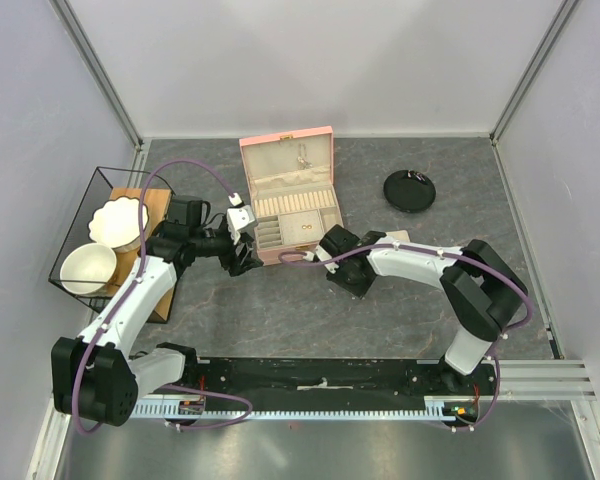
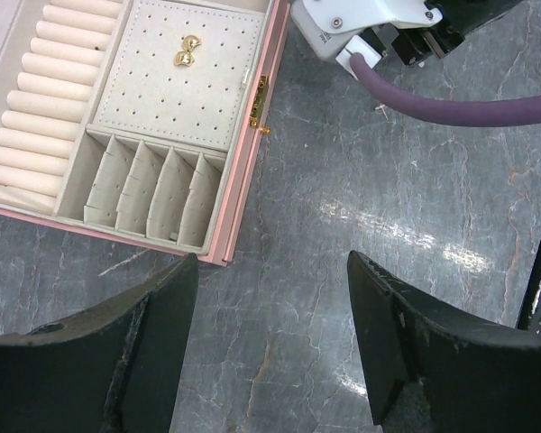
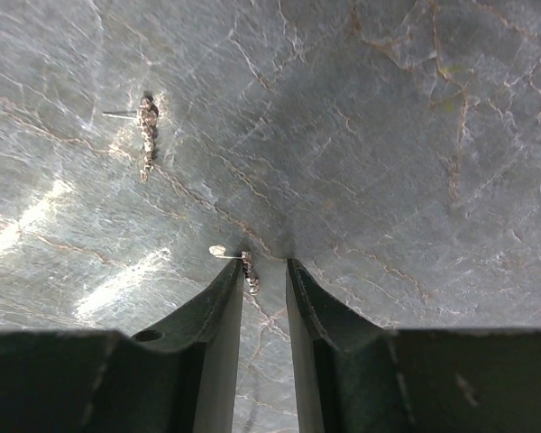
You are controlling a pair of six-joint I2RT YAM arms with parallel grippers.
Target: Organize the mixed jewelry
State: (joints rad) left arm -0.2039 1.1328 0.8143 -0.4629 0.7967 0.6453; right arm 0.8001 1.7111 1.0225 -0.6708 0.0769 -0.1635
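The open pink jewelry box (image 1: 285,200) stands at the back middle of the table. A pair of small gold earrings (image 2: 186,50) sits on its perforated pad. Just right of the box's front corner, my right gripper (image 1: 332,270) points down at the table. In the right wrist view its jaws (image 3: 264,263) stand a narrow gap apart, and a tiny silvery earring (image 3: 249,271) lies on the table against the inside of the left fingertip. A second small piece (image 3: 147,135) lies further off to the left. My left gripper (image 2: 270,262) hovers open and empty beside the box's near corner.
A round black disc (image 1: 409,190) lies at the back right. A wire basket (image 1: 75,215) with two white bowls stands at the left edge. A small beige pad (image 1: 395,238) peeks out behind the right arm. The right arm's purple cable (image 2: 451,104) runs close ahead of my left gripper.
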